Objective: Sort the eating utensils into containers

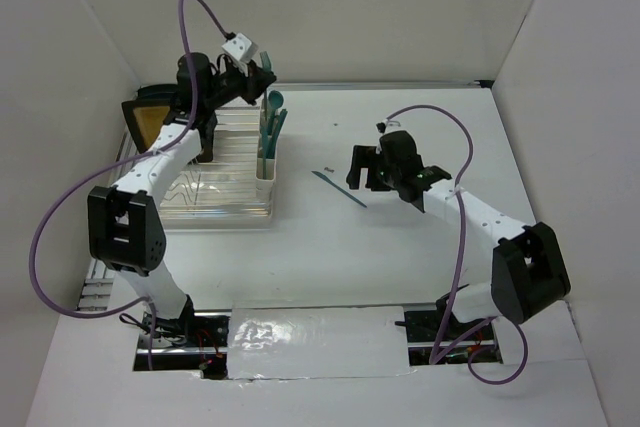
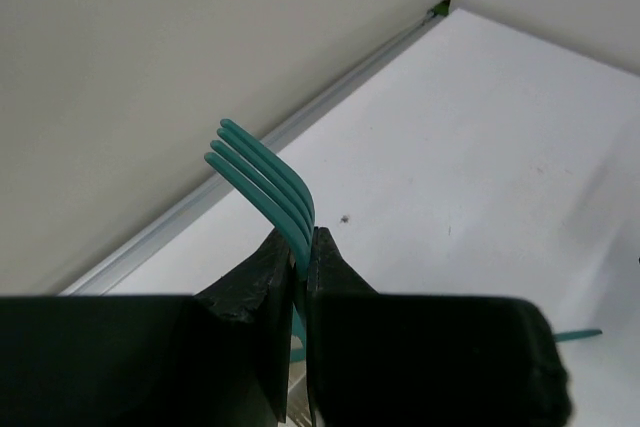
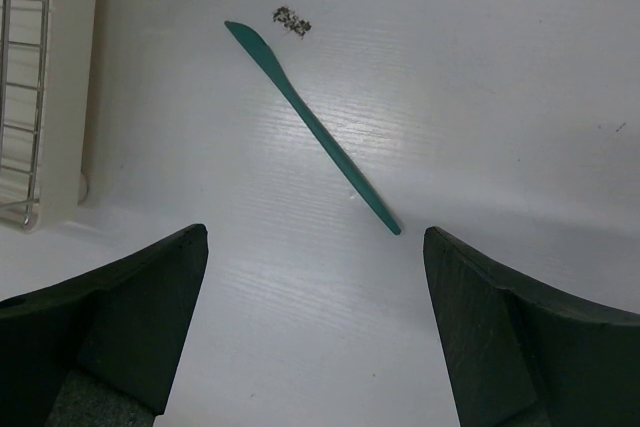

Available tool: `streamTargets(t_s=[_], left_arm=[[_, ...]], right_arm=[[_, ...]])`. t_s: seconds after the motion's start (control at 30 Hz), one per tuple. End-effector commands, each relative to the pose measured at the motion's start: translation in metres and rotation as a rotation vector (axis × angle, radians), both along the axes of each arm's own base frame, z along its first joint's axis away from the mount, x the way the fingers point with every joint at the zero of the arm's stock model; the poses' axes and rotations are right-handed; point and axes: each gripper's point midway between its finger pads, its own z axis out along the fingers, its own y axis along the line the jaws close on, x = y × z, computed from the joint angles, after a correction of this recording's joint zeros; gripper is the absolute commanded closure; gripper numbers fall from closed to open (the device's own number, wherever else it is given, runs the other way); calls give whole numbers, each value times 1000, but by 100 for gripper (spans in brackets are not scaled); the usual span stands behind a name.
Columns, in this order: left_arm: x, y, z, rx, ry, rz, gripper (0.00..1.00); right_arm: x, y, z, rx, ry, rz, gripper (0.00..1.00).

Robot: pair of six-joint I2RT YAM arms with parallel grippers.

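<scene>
1. Left gripper [image 2: 303, 247]: jaws closed on the neck of a teal fork [image 2: 262, 175]. The tines point up and away from the wrist, and the handle runs down between the fingers, mostly hidden. In the top view it is raised at the far end of the dish rack [image 1: 215, 187], just beyond the cup.
2. Cream-white cup [image 1: 265, 185]: stands on the rack's right edge, with several teal utensils [image 1: 270, 122] upright in it. I cannot tell whether it is one compartment or two.
3. Right gripper [image 3: 315, 239]: jaws wide apart and empty, hovering over a teal knife [image 3: 310, 127].
4. Teal knife: lies flat and diagonal on the white table [image 3: 500, 67], blade end toward the rack but apart from it. A dark speck [image 3: 291, 19] sits just beside the blade tip.
5. Step in hand, as judged: deposit the fork.
   - Bring it over the cup mouth with the handle pointing down.
   - Aim for a gap among the leaning utensils.
   - Lower until the handle is inside the walls, and only then part the jaws.
6. Knife, likely next: it is thin and flat.
   - Set the jaws across the handle's middle.
   - Descend to the table surface before closing.
</scene>
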Motion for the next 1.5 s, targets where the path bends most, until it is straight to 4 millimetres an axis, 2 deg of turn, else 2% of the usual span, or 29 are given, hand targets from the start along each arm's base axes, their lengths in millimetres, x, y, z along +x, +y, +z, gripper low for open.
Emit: streamTargets(t_s=[0.0,0.13,0.3,0.33,0.4,0.47,0.5,0.6,0.87,0.97,1.07,1.1,1.17,1.2,1.3,1.4,1.47], left_arm=[[5,12,55,-75,-88,13,100],[3,17,56,-101,-57,-3,100],[1,13,65,-103,-103,-34,100],[6,15,71,-110,-115,-15,100],[18,16,71,-106,-114,-2,100],[35,14,43,-95,-58,-1,100],[35,14,46,-101,-64,-5,100],[41,10,38,-105,-76,-16,100],[56,4,10,-79,-69,-30,100],[59,3,-3,-57,-74,-40,99],[56,-1,-16,-40,-64,-53,87],[54,0,-15,-40,-67,-55,73],[53,2,-19,-35,-70,-38,59],[53,4,-19,-33,-71,-32,44],[48,4,-12,-31,-72,-32,26],[46,10,10,-33,-94,0,17],[38,12,28,-49,-98,5,13]], right_arm=[[11,3,26,38,-102,5,5],[9,2,18,42,-100,11,5],[11,-1,19,58,-123,17,4],[11,0,19,62,-122,24,4],[11,-1,16,55,-115,31,4],[18,-4,22,54,-133,24,4],[17,-6,18,45,-120,22,4],[21,-8,20,49,-120,19,4],[22,-8,9,56,-86,0,4],[24,-6,12,71,-96,5,4],[21,0,4,85,-74,36,4],[20,1,3,87,-68,44,4],[20,4,1,90,-74,61,4],[17,5,-5,87,-59,72,4],[14,11,-8,85,-67,114,7],[14,14,-11,55,-92,163,11],[15,13,-14,26,-104,187,13]])
